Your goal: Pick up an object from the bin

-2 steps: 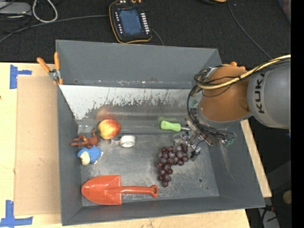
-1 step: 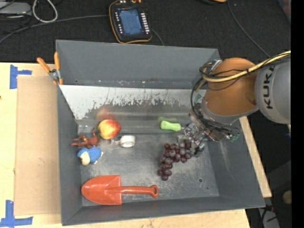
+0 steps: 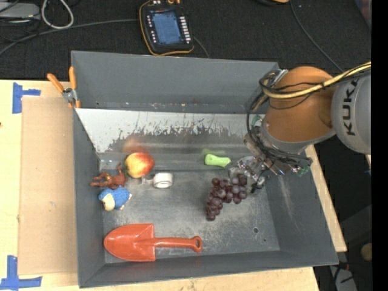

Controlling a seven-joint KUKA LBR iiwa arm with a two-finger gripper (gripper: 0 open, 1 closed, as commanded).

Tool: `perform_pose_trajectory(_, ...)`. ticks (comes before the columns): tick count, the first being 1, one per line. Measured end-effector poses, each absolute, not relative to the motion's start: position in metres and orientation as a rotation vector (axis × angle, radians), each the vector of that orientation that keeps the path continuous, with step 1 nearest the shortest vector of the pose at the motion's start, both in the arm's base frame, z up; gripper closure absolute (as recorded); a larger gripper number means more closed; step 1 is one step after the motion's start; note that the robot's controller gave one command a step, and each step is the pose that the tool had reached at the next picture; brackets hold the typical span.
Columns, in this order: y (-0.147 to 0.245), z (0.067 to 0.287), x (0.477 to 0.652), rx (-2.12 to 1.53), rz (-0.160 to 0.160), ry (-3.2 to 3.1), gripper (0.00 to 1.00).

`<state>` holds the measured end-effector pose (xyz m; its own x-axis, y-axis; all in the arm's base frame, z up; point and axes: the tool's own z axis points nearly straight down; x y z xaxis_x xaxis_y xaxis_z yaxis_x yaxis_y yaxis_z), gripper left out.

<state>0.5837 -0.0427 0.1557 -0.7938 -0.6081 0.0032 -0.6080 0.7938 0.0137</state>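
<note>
Camera view: looking down into the grey metal bin (image 3: 182, 83), with the arm coming in from the right.
Arm: orange wrist cover (image 3: 300, 105) with cables looped over it, hanging above the bin's right side.
Claw (image 3: 250, 177): low over the floor at the right of the bin, at the upper right end of a bunch of dark purple grapes.
Claw state: I cannot tell whether it is released or clenched, as the tip is a tangle of metal and wire against the fruit.
Grapes (image 3: 223, 194): lying on the bin floor, right of centre, running down and to the left from the claw; whether the two touch cannot be told.
Green piece (image 3: 217, 160): small and oblong, just above the grapes, near the sloped back wall.
Apple (image 3: 139, 163): red and yellow, at the back left.
White ring (image 3: 162, 180): just right of the apple.
Brown toy figure (image 3: 108, 179): left of the apple.
Blue and yellow toy (image 3: 115, 197): just below the brown figure.
Orange shovel (image 3: 145, 244): flat along the front, blade to the left, well apart from the claw.
</note>
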Motion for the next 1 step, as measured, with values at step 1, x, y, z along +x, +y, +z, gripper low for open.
perform_pose_trajectory(1, -0.0421, 0.1736, 0.5829, 1.003, -0.022, -2.966, 1.0)
